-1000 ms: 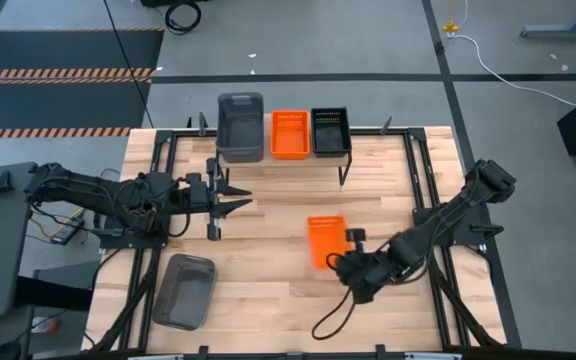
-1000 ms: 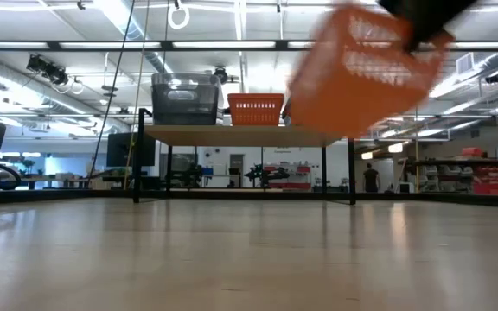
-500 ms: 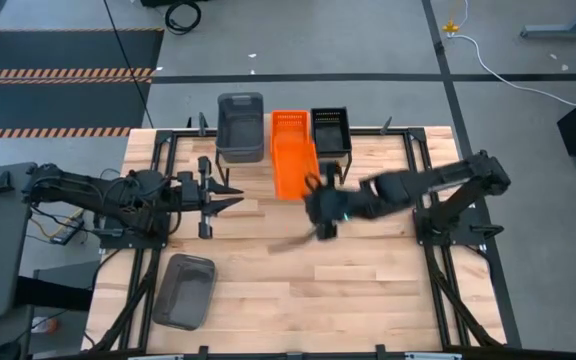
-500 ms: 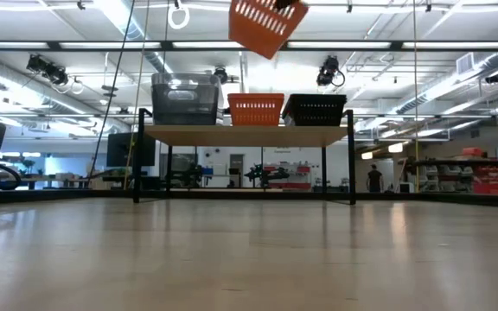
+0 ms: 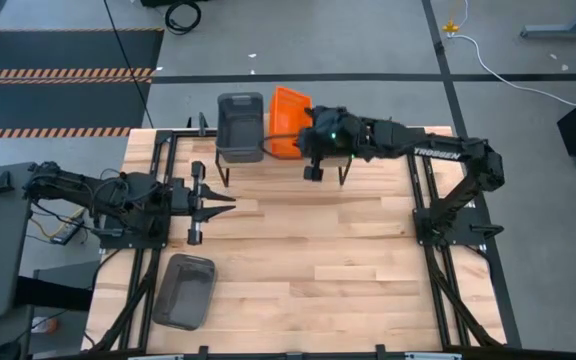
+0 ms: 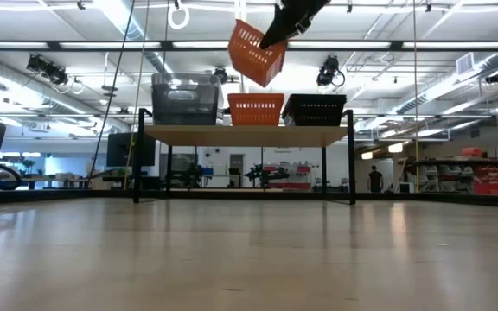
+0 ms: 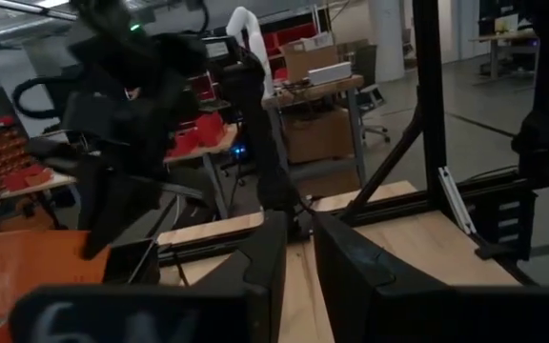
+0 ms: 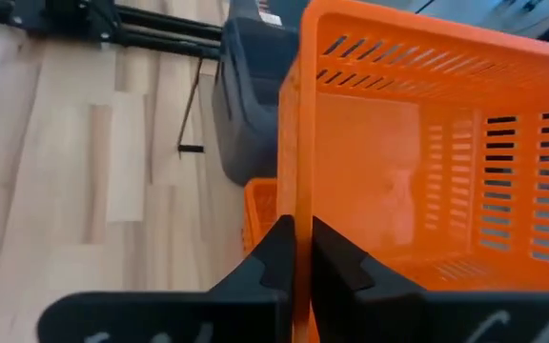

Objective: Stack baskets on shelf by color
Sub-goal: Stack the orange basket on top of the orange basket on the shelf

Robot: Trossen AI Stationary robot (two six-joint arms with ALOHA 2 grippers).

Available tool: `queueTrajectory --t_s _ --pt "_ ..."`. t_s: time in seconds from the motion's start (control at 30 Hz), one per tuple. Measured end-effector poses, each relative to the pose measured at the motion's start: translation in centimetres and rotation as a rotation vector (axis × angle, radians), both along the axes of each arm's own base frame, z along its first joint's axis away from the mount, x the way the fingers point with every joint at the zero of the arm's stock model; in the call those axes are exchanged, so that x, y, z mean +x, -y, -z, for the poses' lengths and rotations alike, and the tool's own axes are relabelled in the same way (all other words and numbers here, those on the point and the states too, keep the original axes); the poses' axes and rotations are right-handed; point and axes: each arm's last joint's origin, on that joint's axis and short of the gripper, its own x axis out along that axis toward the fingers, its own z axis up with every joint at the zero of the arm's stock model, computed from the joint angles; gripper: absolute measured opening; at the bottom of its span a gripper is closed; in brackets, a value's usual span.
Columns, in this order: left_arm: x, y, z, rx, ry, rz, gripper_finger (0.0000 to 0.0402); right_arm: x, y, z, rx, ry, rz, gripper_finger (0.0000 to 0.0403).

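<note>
Two arms: the right arm now reaches across to the shelf (image 5: 368,152); a second ago it was low over the near table. The left arm waits at the table's left side.
Shelf: holds a grey basket stack (image 5: 240,125) on the left, an orange basket (image 6: 256,110) in the middle and a black basket (image 6: 316,110) on the right.
Carried orange basket (image 6: 255,52): a second ago low over the tabletop (image 5: 298,260), now tilted in the air just above the shelved orange one, not yet touching it.
Meaning: judged from this, the orange stack is about to gain a basket; it still has to be levelled and lowered.
Loose grey basket (image 5: 184,290): lies on the table's near left, still to be shelved.
In the way: the grey stack's wall and the black basket flank the orange slot closely, so a tilted descent could snag.
Right gripper (image 8: 296,250): fingers pinched on the carried basket's wall.
Left gripper (image 5: 220,203): nearly closed, holding nothing.
</note>
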Motion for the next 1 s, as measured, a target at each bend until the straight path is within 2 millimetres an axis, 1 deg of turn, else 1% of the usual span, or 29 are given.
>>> queueTrajectory --t_s 0.1,0.23,0.3,0.4,0.5,0.67,1.0 --pt "0.0 0.0 0.0 0.0 -0.001 0.002 0.0062 -0.2 0.9 0.8 0.042 -0.01 -0.022 0.0022" --pt "0.1 0.0 0.0 -0.001 -0.003 0.002 0.0063 -0.2 1.4 2.0 0.051 -0.029 -0.014 0.002" --pt "0.1 0.0 0.0 -0.007 -0.002 0.002 0.0063 -0.2 1.7 2.7 0.055 -0.045 -0.007 0.0024" --pt "0.1 0.0 0.0 -0.007 -0.002 0.002 0.0061 -0.3 2.1 3.2 0.053 -0.048 0.005 0.0032" --pt "0.1 0.0 0.0 -0.007 -0.003 0.002 0.006 -0.4 2.4 3.4 0.045 -0.052 0.028 0.0039" --pt "0.1 0.0 0.0 -0.007 -0.003 0.002 0.0063 -0.3 2.4 3.3 0.041 -0.041 0.028 0.0053" --pt "0.1 0.0 0.1 -0.008 -0.003 0.002 0.0057 -0.3 2.5 3.2 0.042 -0.031 0.058 0.011"
